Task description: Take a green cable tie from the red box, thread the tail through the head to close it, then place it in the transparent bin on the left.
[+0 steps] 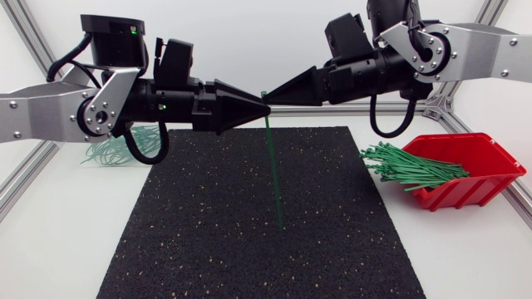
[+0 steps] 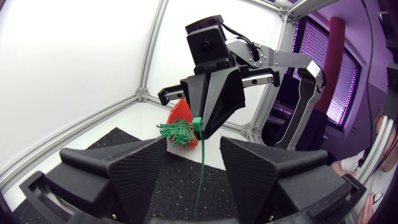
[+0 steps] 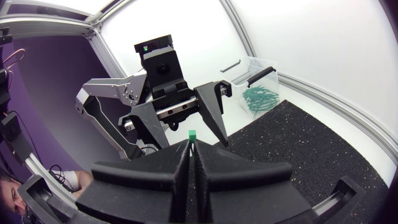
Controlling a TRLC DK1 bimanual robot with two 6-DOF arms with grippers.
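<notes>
A straight green cable tie [image 1: 275, 170] hangs from above the black mat [image 1: 208, 241], its tail end near the mat. My right gripper [image 1: 271, 99] is shut on the tie's head [image 3: 192, 134] and holds it up over the mat's middle. My left gripper [image 1: 264, 108] meets it tip to tip from the left. In the left wrist view its fingers [image 2: 127, 168] stand apart with the tie's strand [image 2: 202, 177] running down between them, untouched. The red box [image 1: 474, 166] of green ties [image 1: 411, 166] is at the right. The transparent bin [image 3: 258, 78] holds closed green ties [image 3: 256, 99].
In the head view the transparent bin's green loops [image 1: 108, 151] show at the far left behind my left arm. The mat covers the middle of the white table [image 1: 465, 257]. Aluminium frame rails [image 1: 21, 191] run along the table's sides.
</notes>
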